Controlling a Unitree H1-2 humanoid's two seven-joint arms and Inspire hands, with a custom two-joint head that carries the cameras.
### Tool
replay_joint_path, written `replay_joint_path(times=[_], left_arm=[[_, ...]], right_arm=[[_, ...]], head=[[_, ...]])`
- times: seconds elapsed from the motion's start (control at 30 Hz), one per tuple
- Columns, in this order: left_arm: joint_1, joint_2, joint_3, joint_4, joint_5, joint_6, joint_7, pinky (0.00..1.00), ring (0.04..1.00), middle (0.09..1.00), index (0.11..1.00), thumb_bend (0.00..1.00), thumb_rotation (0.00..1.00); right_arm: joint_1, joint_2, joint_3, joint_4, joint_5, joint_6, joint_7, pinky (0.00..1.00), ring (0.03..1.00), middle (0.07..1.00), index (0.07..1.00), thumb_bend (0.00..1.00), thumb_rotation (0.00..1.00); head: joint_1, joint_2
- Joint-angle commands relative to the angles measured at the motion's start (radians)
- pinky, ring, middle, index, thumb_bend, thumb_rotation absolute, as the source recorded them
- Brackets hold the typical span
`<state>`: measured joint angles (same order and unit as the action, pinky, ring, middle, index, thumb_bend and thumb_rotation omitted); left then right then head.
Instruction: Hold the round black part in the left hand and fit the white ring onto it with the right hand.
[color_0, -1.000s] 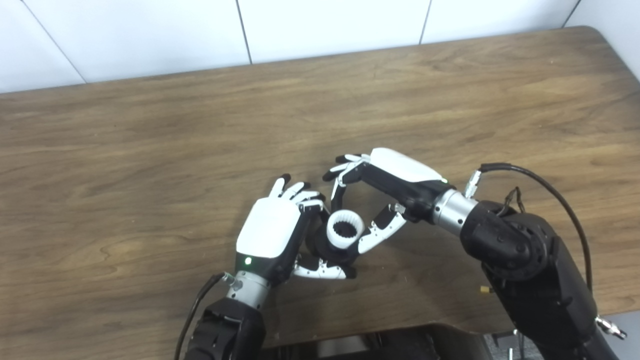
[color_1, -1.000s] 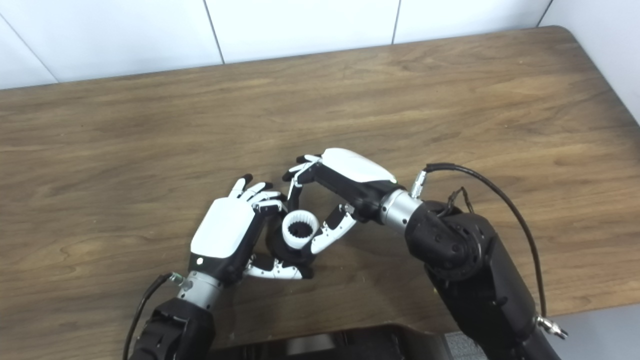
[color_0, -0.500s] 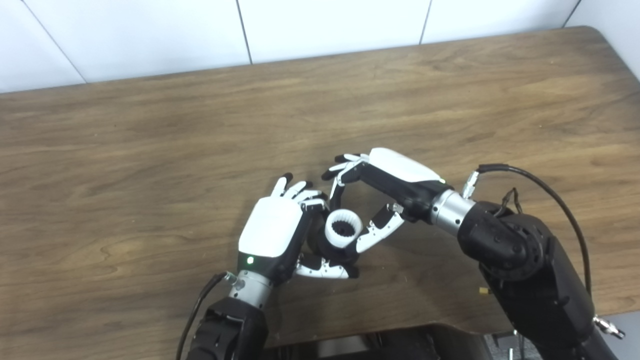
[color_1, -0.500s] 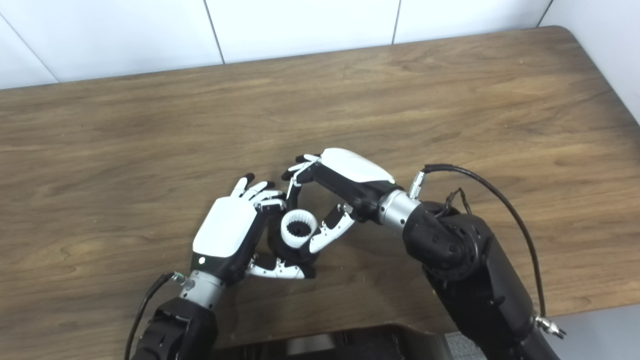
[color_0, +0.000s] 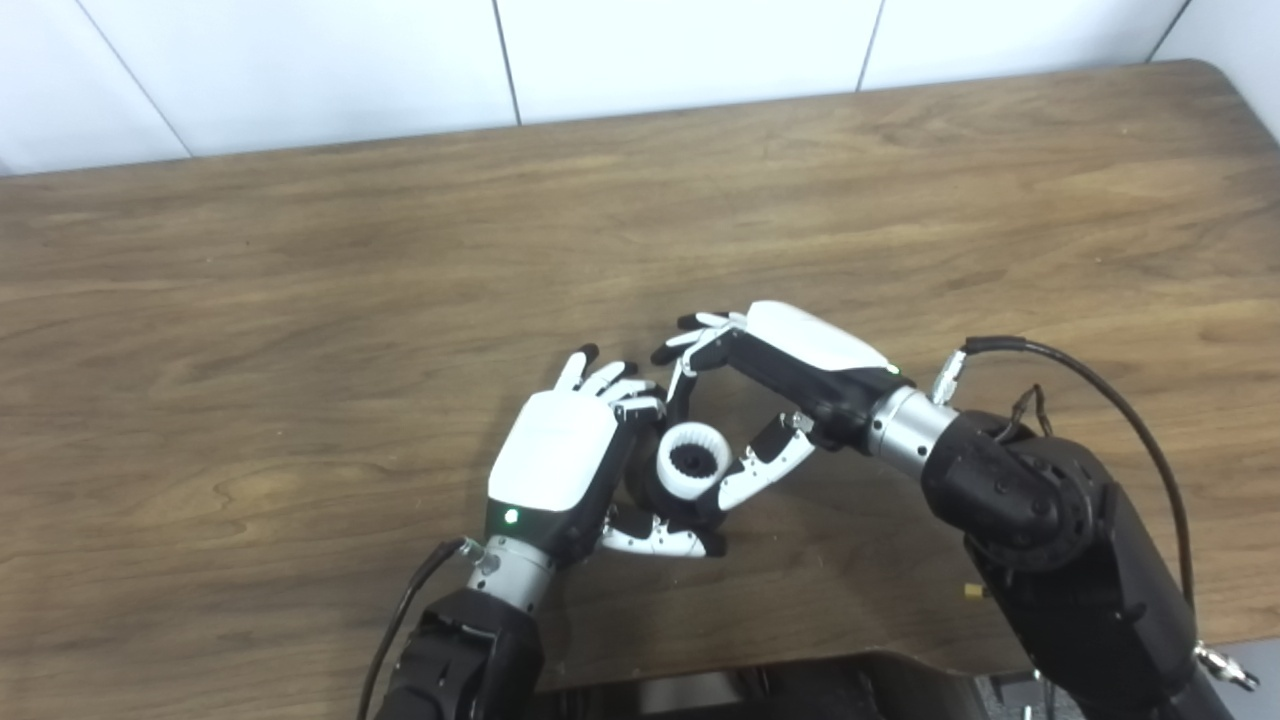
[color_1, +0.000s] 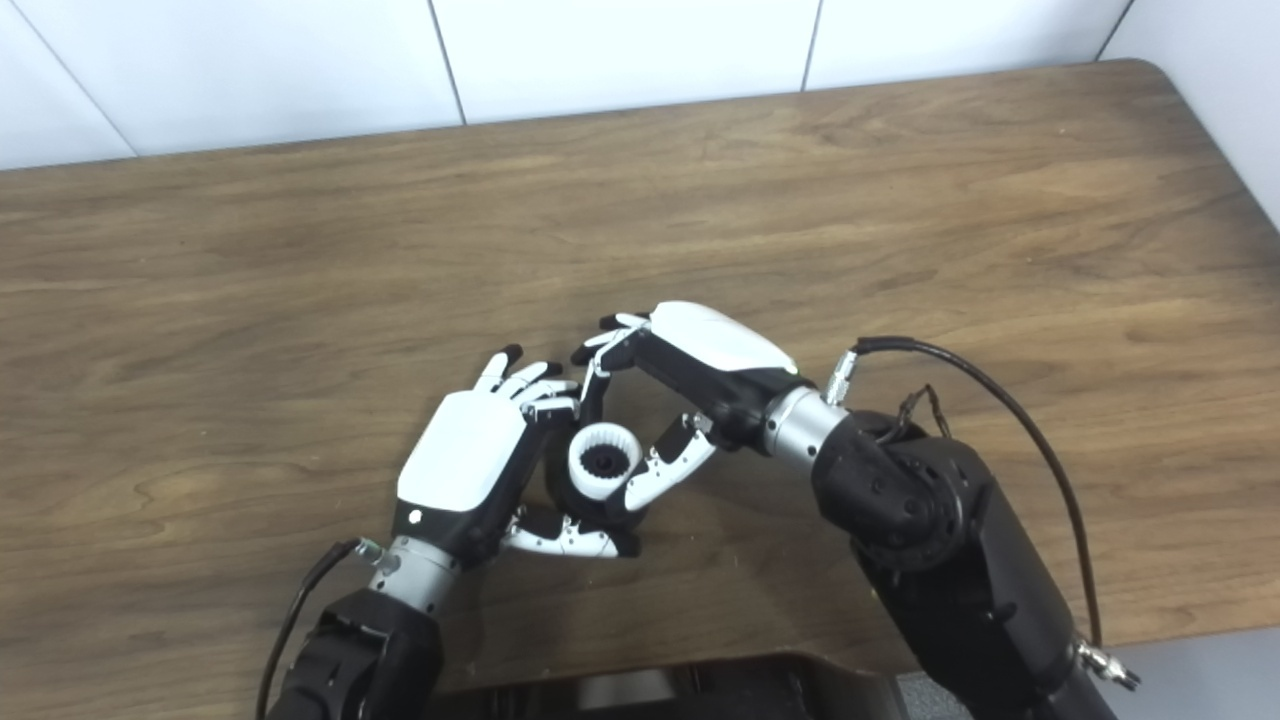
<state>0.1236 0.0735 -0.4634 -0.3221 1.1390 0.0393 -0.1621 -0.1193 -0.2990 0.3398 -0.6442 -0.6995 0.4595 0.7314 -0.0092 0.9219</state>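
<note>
Between both hands, white ring (color_0: 692, 462) — atop black part (color_0: 640, 480), left hand (color_0: 560, 462) gripping

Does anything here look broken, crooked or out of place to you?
Nothing stands out. The white ring sits level on the round black part, held in the left hand, with the right hand closed around it. The table shows no spills or damage.

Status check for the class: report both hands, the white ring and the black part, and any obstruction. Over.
Left hand shut on round black part. Right hand fingers around white ring, ring sitting on the part. No obstruction seen on table.
</note>
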Motion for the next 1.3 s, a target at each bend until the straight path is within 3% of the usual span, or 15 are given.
replay_joint_path(times=[0.0, 0.8, 1.2, 1.23, 1.27], left_arm=[[-0.024, -0.011, -0.002, -0.016, 0.004, -0.009, 0.033, 1.0, 0.888, 0.776, 0.484, 0.52, 0.05], [-0.023, -0.013, -0.003, -0.019, 0.005, -0.006, 0.033, 1.0, 0.888, 0.776, 0.484, 0.52, 0.05], [-0.025, -0.013, -0.002, -0.015, 0.005, -0.008, 0.037, 1.0, 0.887, 0.774, 0.484, 0.52, 0.05], [-0.025, -0.013, -0.002, -0.015, 0.006, -0.008, 0.037, 1.0, 0.887, 0.775, 0.484, 0.52, 0.05], [-0.025, -0.013, -0.002, -0.015, 0.006, -0.008, 0.036, 1.0, 0.887, 0.775, 0.484, 0.52, 0.05]], right_arm=[[-0.016, -0.006, 0.001, -0.011, 0.0, -0.031, -0.024, 1.0, 0.96, 0.842, 0.482, 0.52, 0.13], [0.017, -0.012, -0.002, 0.015, 0.005, -0.067, -0.064, 1.0, 0.961, 0.839, 0.482, 0.52, 0.13], [0.003, -0.012, 0.002, 0.007, -0.007, -0.053, -0.05, 1.0, 0.966, 0.854, 0.492, 0.52, 0.15], [0.001, -0.013, 0.002, 0.006, -0.008, -0.051, -0.048, 1.0, 0.968, 0.856, 0.549, 0.74, 0.17], [-0.001, -0.013, 0.002, 0.005, -0.008, -0.05, -0.047, 1.0, 0.97, 0.859, 0.586, 0.89, 0.18]], head=[[-0.001, 0.001], [-0.002, 0.001], [-0.004, -0.005], [-0.004, -0.005], [-0.004, -0.005]])
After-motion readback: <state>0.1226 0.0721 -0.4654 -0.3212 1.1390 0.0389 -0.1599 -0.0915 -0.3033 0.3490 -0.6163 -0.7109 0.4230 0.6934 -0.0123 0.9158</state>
